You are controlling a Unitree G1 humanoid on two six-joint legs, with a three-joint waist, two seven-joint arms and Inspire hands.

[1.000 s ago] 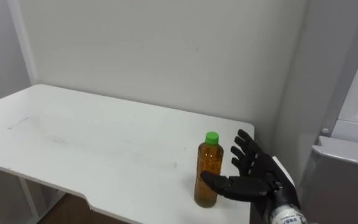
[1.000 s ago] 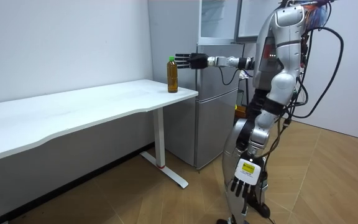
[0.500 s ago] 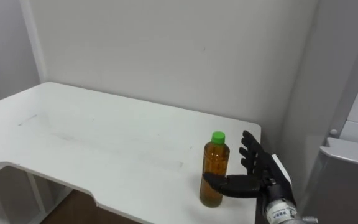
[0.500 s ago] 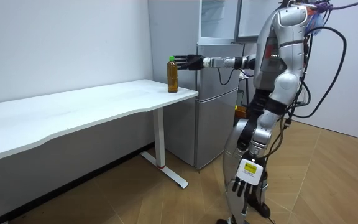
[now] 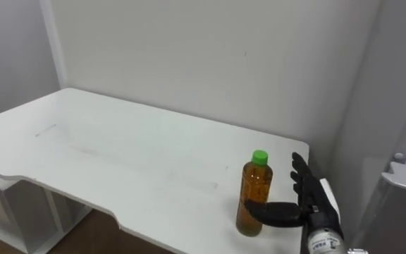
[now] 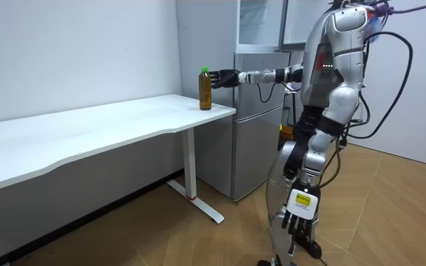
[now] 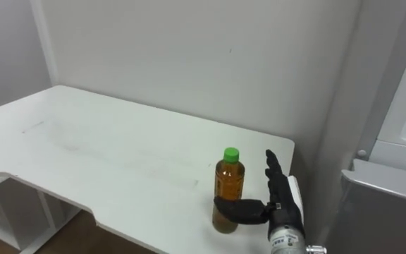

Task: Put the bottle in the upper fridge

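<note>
A bottle [image 5: 254, 194] of amber liquid with a green cap stands upright on the white table [image 5: 118, 162], close to the table's right end. My right hand [image 5: 306, 206] is right beside it, on its right. The hand is open, with straight fingers pointing up and the thumb reaching across the front of the bottle's lower part. The room view shows the same bottle [image 6: 205, 89] with my right hand [image 6: 228, 77] against it, at the end of an outstretched arm. My left hand [image 6: 295, 219] hangs relaxed by my side.
The grey fridge [image 6: 261, 111] stands just right of the table, and its upper compartment [image 6: 261, 22] looks open. In the right eye view the fridge's edge [image 7: 386, 183] is close to my right arm. A wall runs behind the table.
My right hand has moved in toward the bottle, and the thumb now lies across its front. The eye view has shifted a little. The bottle has not moved.
</note>
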